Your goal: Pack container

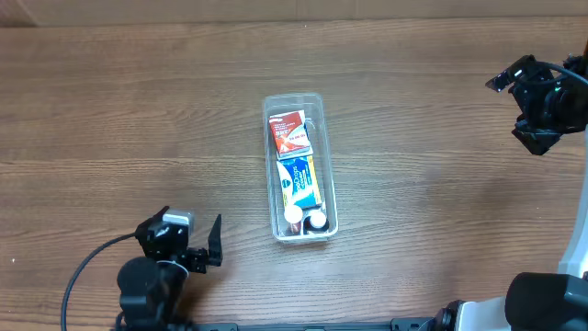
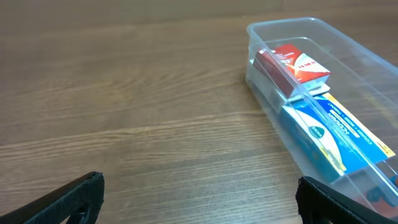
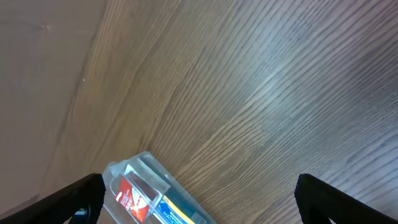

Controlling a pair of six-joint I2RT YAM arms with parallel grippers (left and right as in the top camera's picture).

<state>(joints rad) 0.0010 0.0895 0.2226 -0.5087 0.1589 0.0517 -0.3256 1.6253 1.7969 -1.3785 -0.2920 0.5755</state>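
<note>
The clear plastic container [image 1: 272, 175] lies lengthwise at the table's middle. It holds a red box [image 1: 288, 132] at the far end, a blue and yellow box [image 1: 299, 180] in the middle, and two small bottles [image 1: 304, 219] at the near end. It also shows in the left wrist view [image 2: 357, 56] and in the right wrist view [image 3: 121, 171]. My left gripper [image 1: 204, 241] is open and empty at the front left, apart from the container. My right gripper [image 1: 514, 106] is open and empty at the far right, raised above the table.
The wooden table [image 1: 138, 119] runs on all sides of the container. A black cable [image 1: 87, 267] loops by the left arm's wrist at the front left.
</note>
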